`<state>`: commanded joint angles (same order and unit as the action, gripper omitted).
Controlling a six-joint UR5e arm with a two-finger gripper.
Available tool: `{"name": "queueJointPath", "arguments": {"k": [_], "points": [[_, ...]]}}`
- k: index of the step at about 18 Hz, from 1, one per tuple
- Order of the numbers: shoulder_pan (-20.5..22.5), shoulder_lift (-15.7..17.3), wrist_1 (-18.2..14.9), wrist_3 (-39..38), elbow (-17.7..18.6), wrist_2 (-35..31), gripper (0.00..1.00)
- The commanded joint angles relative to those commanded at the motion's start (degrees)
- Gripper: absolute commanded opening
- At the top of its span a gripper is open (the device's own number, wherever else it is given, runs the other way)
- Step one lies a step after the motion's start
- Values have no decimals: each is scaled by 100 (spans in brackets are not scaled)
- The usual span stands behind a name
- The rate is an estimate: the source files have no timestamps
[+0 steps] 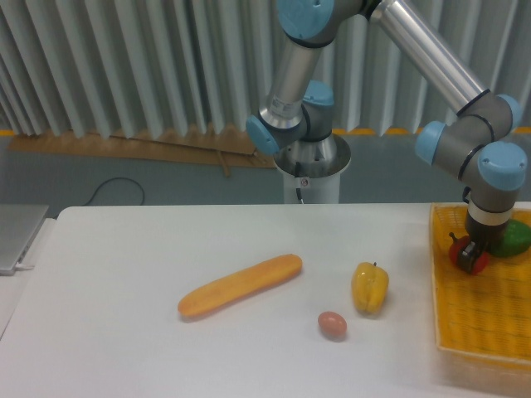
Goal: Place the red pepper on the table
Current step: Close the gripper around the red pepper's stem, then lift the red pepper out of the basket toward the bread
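While the red pepper (461, 254) sits inside the yellow woven basket (481, 319), near the basket's back left corner and just beside the green pepper (514, 239), the tool (473, 259) is down on it, dark fingers overlapping the red skin. Whether the fingers are pressed onto the pepper or merely spread around it cannot be told from this view, since the wrist hides most of the contact. Well to the left of the basket, on the white surface (124, 274), lie a yellow pepper (369, 287), a small brown egg (333, 325) and a long orange vegetable (240, 285). Judged from its glossy skin and small rounded body, the red pepper is probably light and fairly stiff but slippery, so a pinch across its widest part, low on the body and not at the short stem, looks the safest hold; a grip too high on the curved shoulder could let it squirt out. The green pepper lies so close that one finger may nudge it. Bare surface between the basket and the yellow pepper looks like a suitable spot for the set-down, which is not yet done.
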<state>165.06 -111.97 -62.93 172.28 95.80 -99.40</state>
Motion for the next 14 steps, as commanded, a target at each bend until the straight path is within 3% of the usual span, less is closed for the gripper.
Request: {"name": "queueJointPath", "arguments": {"k": [5, 9, 14], "points": [[-9, 0, -17, -71, -97, -9, 40], [-35, 193, -88, -352, -97, -18, 42], [-149, 474, -457, -1072, -106, -18, 42]]}}
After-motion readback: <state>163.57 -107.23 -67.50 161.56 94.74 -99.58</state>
